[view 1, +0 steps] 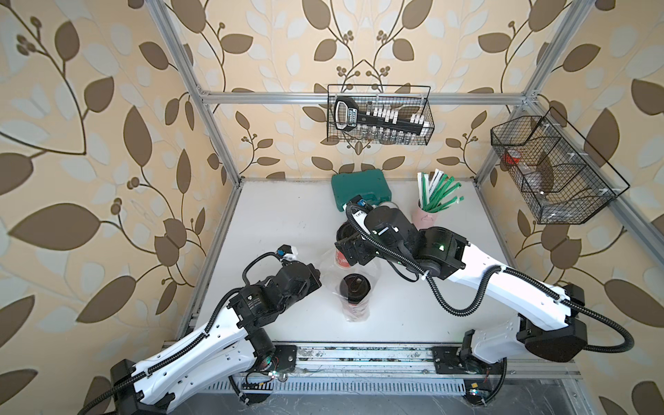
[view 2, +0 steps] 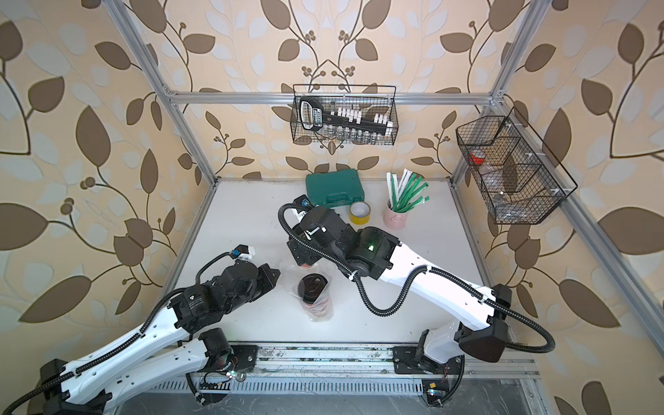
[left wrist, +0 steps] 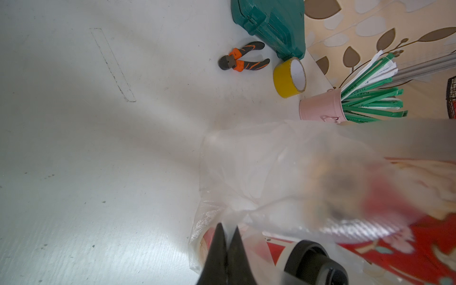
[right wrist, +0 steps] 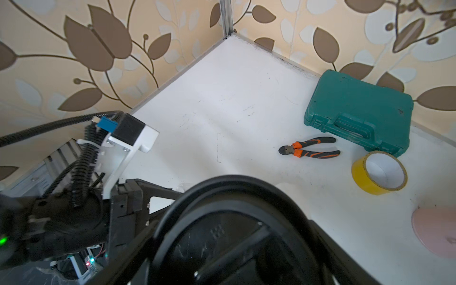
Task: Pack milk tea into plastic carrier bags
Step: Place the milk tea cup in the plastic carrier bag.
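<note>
One milk tea cup (view 1: 355, 287), red with a black domed lid, stands mid-table inside the clear plastic carrier bag (view 1: 375, 275); it also shows in a top view (view 2: 313, 286). My left gripper (left wrist: 228, 228) is shut on a bunched edge of the bag (left wrist: 246, 172), at the bag's left side (view 1: 319, 277). My right gripper (view 1: 345, 251) is closed round the second milk tea cup (view 1: 344, 259), just behind the bagged one, at the bag's far edge. This cup's black lid (right wrist: 229, 234) fills the right wrist view between the jaws. Its base is clear of the table.
A green tool case (view 1: 361, 188) lies at the back, with a yellow tape roll (view 2: 360, 212), orange-handled pliers (right wrist: 308, 148) and a pink cup of straws (view 1: 427, 215) near it. Wire baskets (view 1: 379, 115) (view 1: 553, 169) hang on the frame above.
</note>
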`<state>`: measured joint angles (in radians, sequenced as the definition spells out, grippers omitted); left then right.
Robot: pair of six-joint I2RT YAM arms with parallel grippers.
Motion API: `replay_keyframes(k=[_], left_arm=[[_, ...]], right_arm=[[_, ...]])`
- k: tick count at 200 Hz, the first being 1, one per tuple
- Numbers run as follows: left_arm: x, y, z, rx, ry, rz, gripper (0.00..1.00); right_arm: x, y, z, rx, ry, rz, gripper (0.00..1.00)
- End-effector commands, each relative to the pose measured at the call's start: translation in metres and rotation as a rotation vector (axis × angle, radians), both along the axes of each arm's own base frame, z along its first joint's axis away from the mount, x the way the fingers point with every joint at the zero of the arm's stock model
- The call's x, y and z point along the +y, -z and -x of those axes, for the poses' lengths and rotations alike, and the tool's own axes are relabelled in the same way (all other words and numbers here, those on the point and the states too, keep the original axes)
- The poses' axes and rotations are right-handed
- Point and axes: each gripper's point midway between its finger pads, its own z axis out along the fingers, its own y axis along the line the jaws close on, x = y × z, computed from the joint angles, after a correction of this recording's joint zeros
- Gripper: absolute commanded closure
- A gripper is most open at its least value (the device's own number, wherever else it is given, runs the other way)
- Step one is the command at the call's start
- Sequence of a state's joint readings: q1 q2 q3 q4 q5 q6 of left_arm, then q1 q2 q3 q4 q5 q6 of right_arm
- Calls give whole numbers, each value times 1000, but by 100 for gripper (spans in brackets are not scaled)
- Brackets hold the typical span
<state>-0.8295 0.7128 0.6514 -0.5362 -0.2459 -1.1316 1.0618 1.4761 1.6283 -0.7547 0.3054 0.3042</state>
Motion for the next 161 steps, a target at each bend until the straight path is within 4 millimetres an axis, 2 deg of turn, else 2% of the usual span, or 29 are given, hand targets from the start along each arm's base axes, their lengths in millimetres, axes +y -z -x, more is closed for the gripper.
replay_keyframes(k=[1, 39, 100, 161], left_arm=[[5, -21, -7, -60, -28, 15, 100], [7, -21, -6, -61, -34, 13, 100], [6, -19, -6, -55, -32, 9, 100], [4, -19, -6, -48, -29, 10, 100]], right_arm=[[-4, 16, -11, -22, 39, 60, 25], [-7, 30, -19, -16, 61, 90, 25], [5, 55, -23, 19, 40, 108, 23], [7, 86, -30, 67, 43, 107, 23]])
